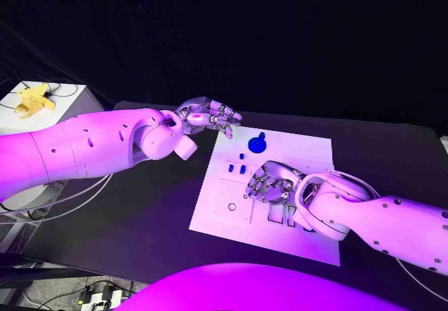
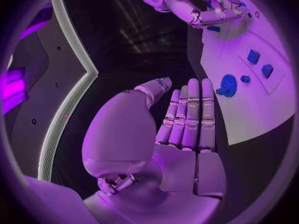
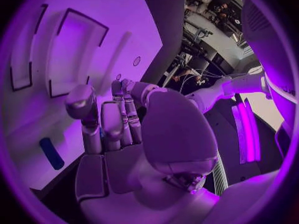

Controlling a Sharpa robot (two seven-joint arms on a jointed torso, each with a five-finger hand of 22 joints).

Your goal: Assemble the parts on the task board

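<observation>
Head view: silver right robot hand (image 1: 270, 184) curls over flat white task board (image 1: 308, 152) (left robot hand (image 1: 210, 115) spread, empty)

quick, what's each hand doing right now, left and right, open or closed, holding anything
Left hand: open, fingers straight, holding nothing, beside the task board.
Right hand: over the board, fingers curled; whether it holds a part cannot be told.

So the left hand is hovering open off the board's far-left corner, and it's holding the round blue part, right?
Not quite. The left hand holds nothing: the left wrist view shows its fingers straight and its palm bare. The round blue part lies on the task board, apart from that hand.
</observation>
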